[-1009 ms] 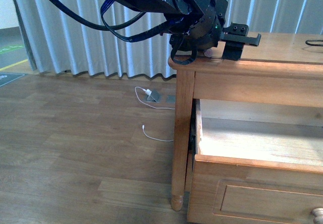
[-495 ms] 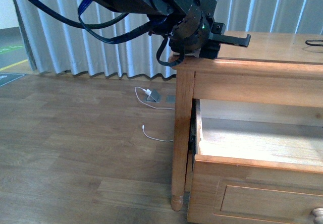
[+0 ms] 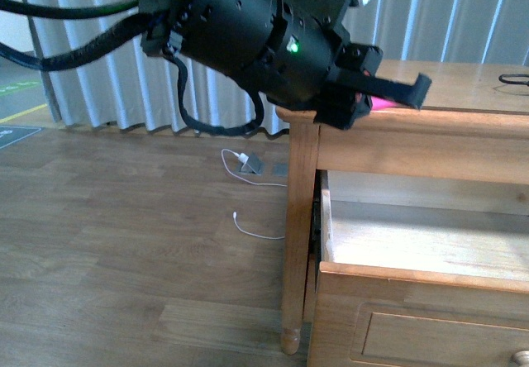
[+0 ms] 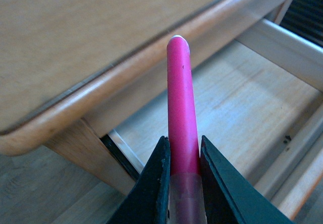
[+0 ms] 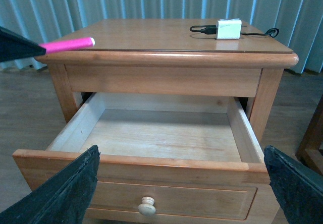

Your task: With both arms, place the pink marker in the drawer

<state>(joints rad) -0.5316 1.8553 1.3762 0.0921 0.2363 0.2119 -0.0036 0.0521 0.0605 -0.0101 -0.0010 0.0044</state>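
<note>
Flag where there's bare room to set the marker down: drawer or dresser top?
Inside the drawer, bare between all four walls. The dresser top is bare near the marker and across the middle; crowded only toward the corner farthest from the marker, by a white charger and black cable.

Pale pleated curtains (image 3: 91,94) hung to a wood-plank floor (image 3: 124,251) — a white cable (image 3: 252,232) lay loose beside the honey-coloured nightstand (image 3: 299,235), softly lit.
</note>
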